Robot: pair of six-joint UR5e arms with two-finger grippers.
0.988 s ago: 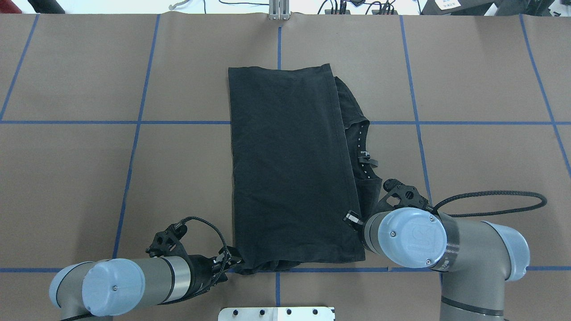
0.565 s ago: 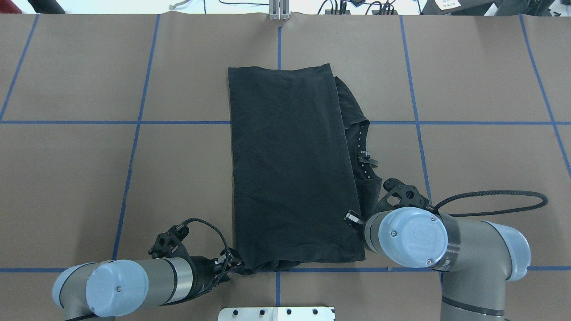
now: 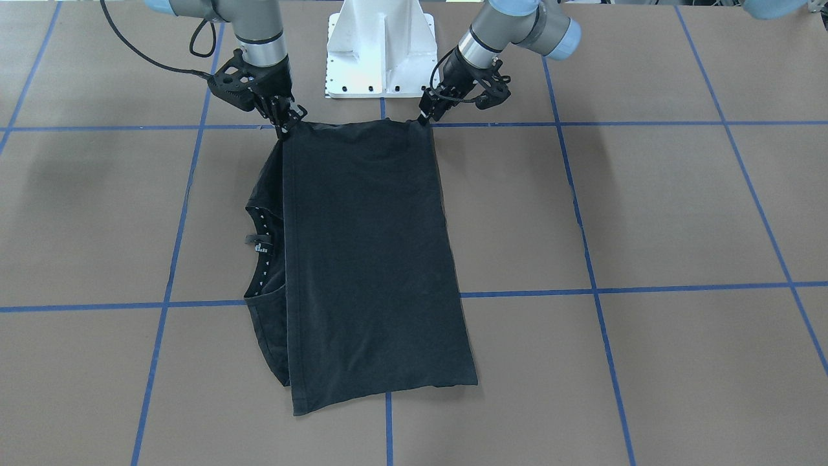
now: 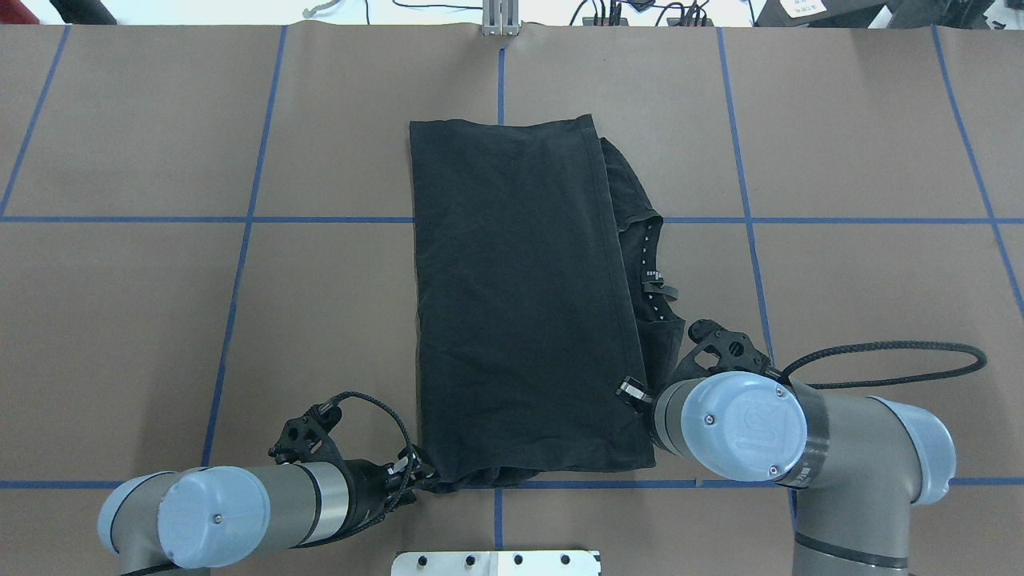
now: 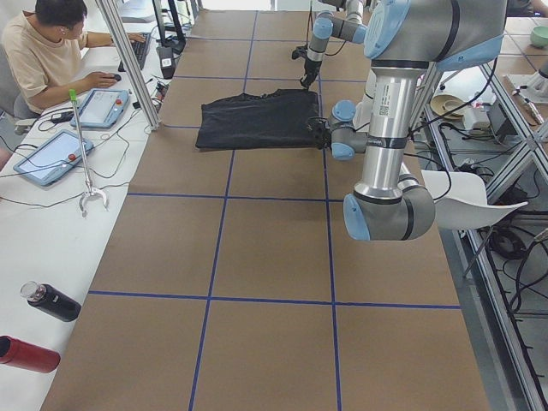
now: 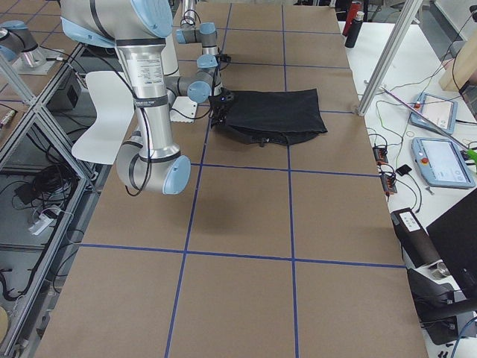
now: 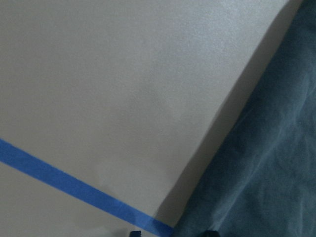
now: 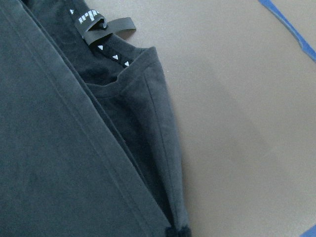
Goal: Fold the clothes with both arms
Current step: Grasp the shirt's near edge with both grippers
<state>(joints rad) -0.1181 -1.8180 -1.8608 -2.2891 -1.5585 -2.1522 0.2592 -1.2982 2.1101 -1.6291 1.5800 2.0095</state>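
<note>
The black T-shirt (image 4: 520, 296) lies folded into a long strip on the brown table, plain side up, and its collar (image 4: 652, 272) with a label pokes out on the right. It also shows in the front view (image 3: 369, 259). My left gripper (image 3: 425, 116) is at the shirt's near left corner. In the left wrist view (image 7: 172, 233) its jaws stand apart, astride the fabric edge (image 7: 266, 148). My right gripper (image 3: 284, 128) is shut on the near right corner. The right wrist view shows its tips (image 8: 177, 231) together on the hem.
The white pedestal base (image 3: 381, 52) stands just in front of the shirt's near edge. Blue tape lines (image 4: 240, 264) cross the table. In the left side view an operator (image 5: 43, 43) sits at a side bench with tablets (image 5: 51, 154) and bottles (image 5: 51, 301).
My left arm has crept a little to the right, toward the shirt's near left corner. The right arm and the shirt have stayed put.
</note>
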